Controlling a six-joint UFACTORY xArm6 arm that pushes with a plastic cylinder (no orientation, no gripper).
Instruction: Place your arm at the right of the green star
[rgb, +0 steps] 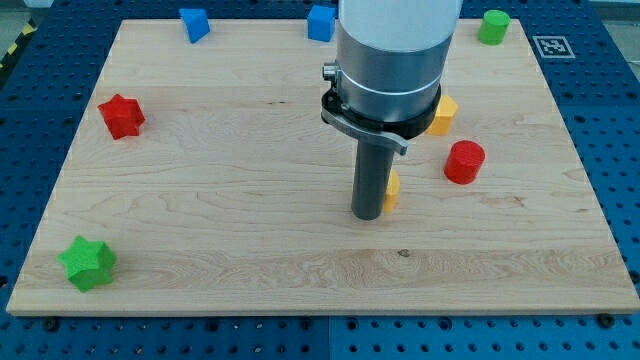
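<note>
The green star (87, 263) lies near the bottom left corner of the wooden board (230, 200). My tip (368, 214) rests on the board near the middle, far to the right of the green star and a little above it in the view. A yellow block (391, 188) sits right beside the rod on its right, partly hidden by it.
A red star (121, 115) is at the left. A blue block (194, 23) and a blue cube (320, 22) are at the top edge. A green cylinder (493, 26) is at the top right. A second yellow block (443, 115) and a red cylinder (464, 162) are right of the rod.
</note>
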